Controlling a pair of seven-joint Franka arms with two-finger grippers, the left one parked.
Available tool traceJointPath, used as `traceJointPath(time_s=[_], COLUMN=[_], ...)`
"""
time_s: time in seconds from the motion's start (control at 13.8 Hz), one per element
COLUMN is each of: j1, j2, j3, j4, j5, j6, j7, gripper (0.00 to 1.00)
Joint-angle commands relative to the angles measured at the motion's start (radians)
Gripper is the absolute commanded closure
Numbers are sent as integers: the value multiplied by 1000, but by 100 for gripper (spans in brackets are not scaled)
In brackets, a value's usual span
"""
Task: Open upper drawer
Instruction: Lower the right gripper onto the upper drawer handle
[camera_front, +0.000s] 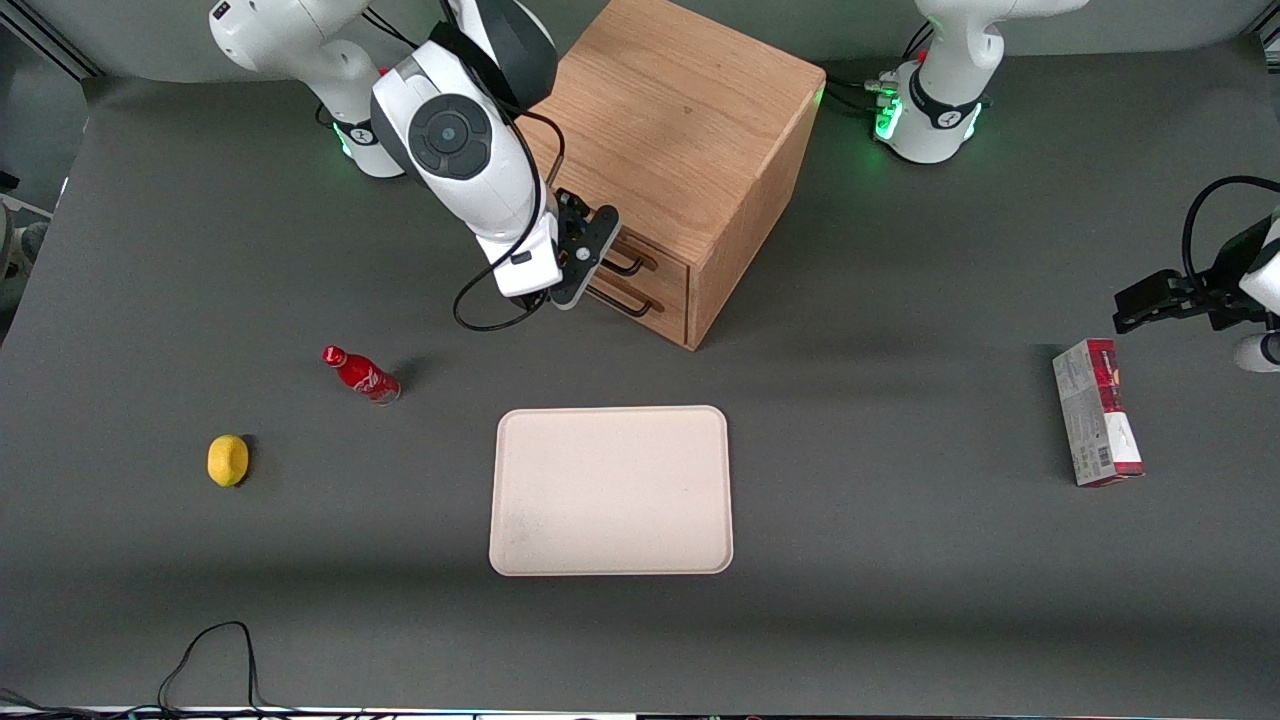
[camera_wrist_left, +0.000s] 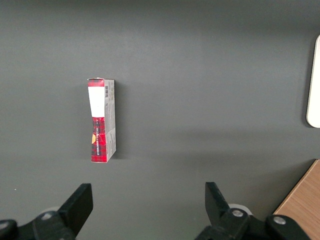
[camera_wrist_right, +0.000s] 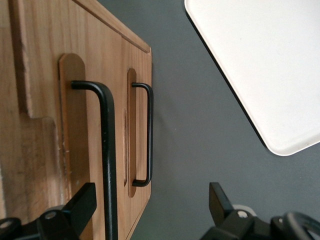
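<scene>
1. Spread wide and holding nothing: the claw (camera_wrist_right: 150, 205), right in front of the oak cabinet (camera_front: 670, 130), with one finger (camera_wrist_right: 80, 205) against the cabinet face beside the nearer black bar handle (camera_wrist_right: 107, 165) and the other finger (camera_wrist_right: 217, 200) out over the bare counter (camera_front: 900, 560).
2. Set in the cabinet's front face and fully pushed in, flush with the wood: the upper drawer (camera_front: 655, 262).
3. Directly below it, also shut, with its own matching black handle (camera_wrist_right: 147, 135): the lower drawer (camera_front: 648, 300).
4. Flat on the counter, nearer the front camera than the cabinet and apart from it: a cream tray (camera_front: 611, 490).
5. Toward the working arm's end of the counter: a small red bottle (camera_front: 362, 374), and nearer the camera a yellow lemon (camera_front: 228, 460), the two apart.
6. Toward the parked arm's end: a red and grey carton (camera_front: 1096, 412) lying on its side.
</scene>
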Motion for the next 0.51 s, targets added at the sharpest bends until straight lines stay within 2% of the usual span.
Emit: traceJointPath(time_s=[0.0, 0.43], j1=[8, 20], j2=[1, 31], j3=[-5, -5], j4=[-34, -40], j5=[28, 26], j6=[49, 87], j7=[-28, -27], gripper=[0, 0])
